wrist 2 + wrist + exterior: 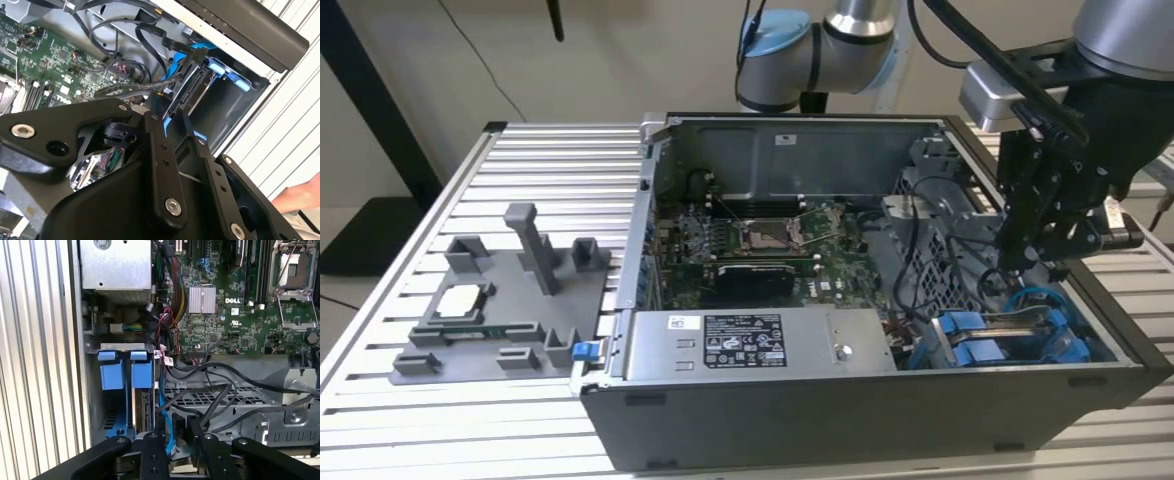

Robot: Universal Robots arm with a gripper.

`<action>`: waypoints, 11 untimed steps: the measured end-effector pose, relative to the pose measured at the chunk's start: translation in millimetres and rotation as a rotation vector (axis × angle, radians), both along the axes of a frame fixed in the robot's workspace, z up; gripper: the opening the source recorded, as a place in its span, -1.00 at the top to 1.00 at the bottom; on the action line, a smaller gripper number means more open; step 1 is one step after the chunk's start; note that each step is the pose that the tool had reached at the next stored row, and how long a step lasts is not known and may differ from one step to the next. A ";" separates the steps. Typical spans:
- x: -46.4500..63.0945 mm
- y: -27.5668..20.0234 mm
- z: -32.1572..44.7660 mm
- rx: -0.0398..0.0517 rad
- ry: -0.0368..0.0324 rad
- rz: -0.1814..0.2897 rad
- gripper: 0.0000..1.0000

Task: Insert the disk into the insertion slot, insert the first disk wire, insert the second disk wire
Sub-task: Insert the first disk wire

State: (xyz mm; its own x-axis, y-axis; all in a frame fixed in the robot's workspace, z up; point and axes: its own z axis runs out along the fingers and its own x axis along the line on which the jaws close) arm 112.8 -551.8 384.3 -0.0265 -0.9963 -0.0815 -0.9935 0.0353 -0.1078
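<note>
Gripper [1017, 268]: is hovering over disk [144, 412] sitting in insertion slot [133, 410]; black wires [220, 400] adjacent; grip is open and empty.

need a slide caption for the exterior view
Gripper hangs over the blue-fitted drive bay at the exterior view's right of the open computer case

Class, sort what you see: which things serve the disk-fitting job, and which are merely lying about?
Job in hand: gripper, disk, insertion slot, blue cable.
Lying about: power-supply box, motherboard, grey fixture tray.
</note>
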 end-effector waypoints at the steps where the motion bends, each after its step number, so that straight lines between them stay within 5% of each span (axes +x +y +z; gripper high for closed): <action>1: -0.3 0.0 0.0 -0.0001 0.0000 0.000 -1.00; 5: -0.6 0.2 0.0 0.0001 -0.0001 0.000 -1.00; 6: -0.6 0.2 0.0 0.0001 0.0000 0.000 1.00; 11: -0.6 0.3 0.0 0.0000 0.0000 0.000 1.00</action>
State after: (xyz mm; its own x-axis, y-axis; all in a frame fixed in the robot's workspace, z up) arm 112.2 -551.5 384.3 -0.0265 -0.9963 -0.0815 -0.9935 0.0353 -0.1078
